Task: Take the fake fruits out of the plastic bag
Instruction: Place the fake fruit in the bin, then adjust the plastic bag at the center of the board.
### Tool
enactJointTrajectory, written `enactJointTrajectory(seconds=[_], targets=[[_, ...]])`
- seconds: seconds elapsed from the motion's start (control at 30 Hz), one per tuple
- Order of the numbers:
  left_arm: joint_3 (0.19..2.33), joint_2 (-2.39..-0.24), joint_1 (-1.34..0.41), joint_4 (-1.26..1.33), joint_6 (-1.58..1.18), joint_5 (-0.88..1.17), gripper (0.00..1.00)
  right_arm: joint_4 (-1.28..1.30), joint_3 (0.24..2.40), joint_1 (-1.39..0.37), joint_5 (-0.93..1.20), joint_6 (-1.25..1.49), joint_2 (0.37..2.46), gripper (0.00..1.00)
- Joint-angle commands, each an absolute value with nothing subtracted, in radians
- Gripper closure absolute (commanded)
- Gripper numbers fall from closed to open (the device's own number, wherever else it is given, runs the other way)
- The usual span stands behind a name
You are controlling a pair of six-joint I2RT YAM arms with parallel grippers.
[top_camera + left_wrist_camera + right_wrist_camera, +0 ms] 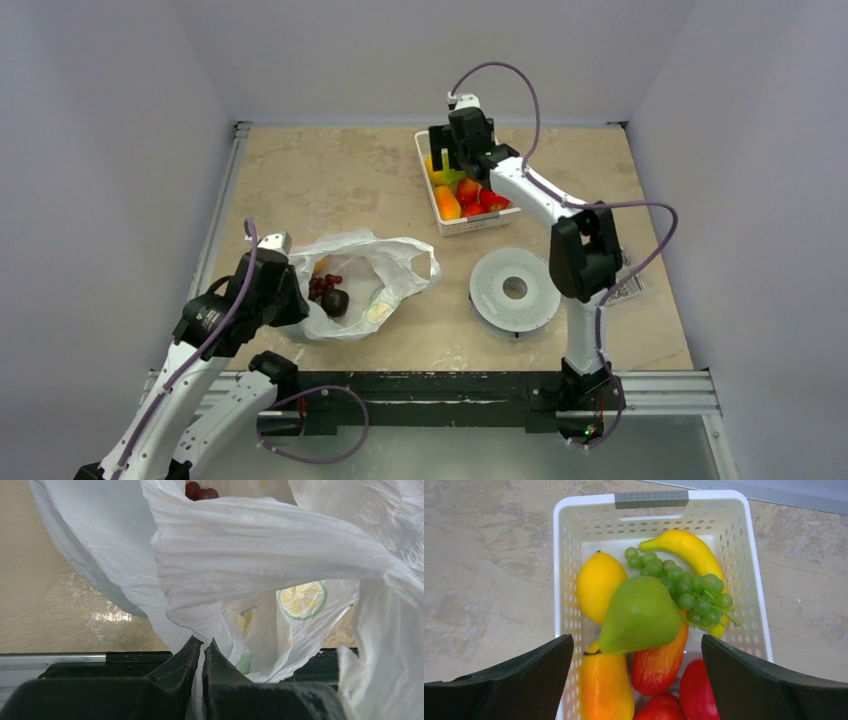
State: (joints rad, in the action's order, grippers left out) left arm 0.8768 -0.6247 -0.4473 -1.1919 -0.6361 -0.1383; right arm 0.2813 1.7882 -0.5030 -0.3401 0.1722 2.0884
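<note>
The plastic bag [385,270] lies crumpled at the near left of the table, its mouth facing right. Inside it show a dark red grape bunch [324,285] and a dark round fruit [337,302]. My left gripper [296,300] is shut on a fold of the plastic bag [260,545], pinched at the left gripper's [202,647] tips, with the grapes [200,490] beyond. My right gripper [636,640] hangs open and empty over the white basket [569,580]. In the basket lie a green fruit [641,612], green grapes [689,587], a yellow fruit [596,585], an orange fruit [606,685] and red fruits [656,662].
A yellow banana [689,550] lies in the basket [470,228] at the back middle of the table. A white ring-shaped disc [514,290] sits right of the bag. A black metal rail [430,385] runs along the near edge. Grey walls close three sides.
</note>
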Motion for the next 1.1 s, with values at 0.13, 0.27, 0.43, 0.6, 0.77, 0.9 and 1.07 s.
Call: enactJointTrajectory(seconds=[0.13, 0.27, 0.43, 0.6, 0.77, 0.9, 1.07], targets=[[0.893, -0.626, -0.453, -1.177, -0.649, -0.150, 1.00, 0.072, 1.436, -0.696, -0.081, 0.220, 1.614, 0.04], [0.893, -0.635, -0.451, -1.177, -0.647, -0.146, 1.00, -0.042, 1.270, -0.871, 0.030, 0.225, 1.469, 0.11], [0.901, -0.654, -0.452, -1.171, -0.638, -0.140, 1.00, -0.208, 1.059, -1.007, 0.121, 0.324, 1.415, 0.35], [0.946, -0.706, -0.453, -1.113, -0.615, -0.121, 1.00, -0.341, 0.926, -1.055, 0.126, 0.385, 1.493, 0.58], [1.109, -0.888, -0.452, -1.061, -0.561, -0.067, 1.00, -0.224, 0.997, -1.052, 0.032, 0.449, 1.636, 0.60], [1.328, -1.078, -0.454, -1.079, -0.541, -0.010, 1.00, -0.227, 0.925, -1.059, -0.025, 0.491, 1.627, 0.61], [1.499, -1.221, -0.491, -1.044, -0.551, 0.071, 1.00, -0.284, 0.813, -1.092, -0.015, 0.526, 1.555, 0.61]])
